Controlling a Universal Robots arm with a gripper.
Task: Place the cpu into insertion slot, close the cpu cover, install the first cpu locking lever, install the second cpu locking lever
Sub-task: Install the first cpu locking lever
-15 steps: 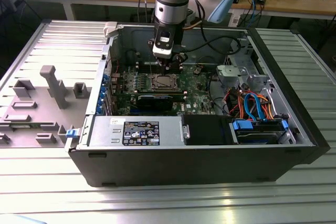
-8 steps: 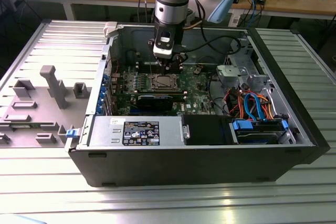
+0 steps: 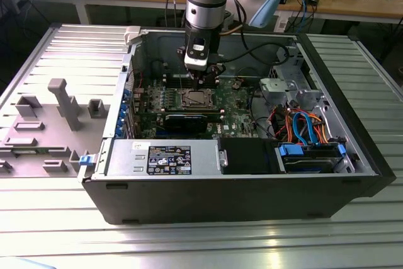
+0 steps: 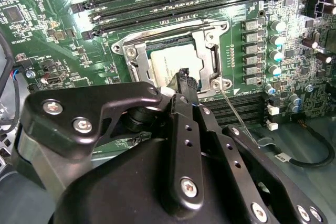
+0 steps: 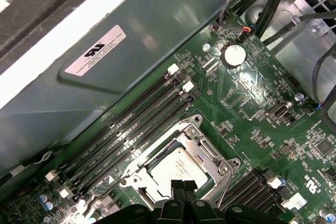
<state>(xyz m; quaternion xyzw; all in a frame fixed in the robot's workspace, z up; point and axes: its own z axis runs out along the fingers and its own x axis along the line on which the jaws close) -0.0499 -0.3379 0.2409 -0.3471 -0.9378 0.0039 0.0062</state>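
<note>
Gripper (image 5: pixel 182 187): I am hanging just over the cpu (image 5: pixel 177 167), with my fingers pinched together and holding nothing.
Cpu: it is lying in the insertion slot (image 3: pixel 194 99), under the cpu cover (image 5: pixel 210 155).
Doing it well: I think I am working on the thin lever (image 4: pixel 231 109), so I am wanting to push slowly and stay off the cpu.

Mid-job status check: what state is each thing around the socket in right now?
cpu: seated in the insertion slot, metal top up.
cpu cover: down flat, framing the cpu.
locking lever: thin wire, appears raised and unlatched.
gripper: fingers shut, empty, tips at the cpu's edge; contact unclear.
memory slots: empty.
computer case: lying on its side, open.
</note>
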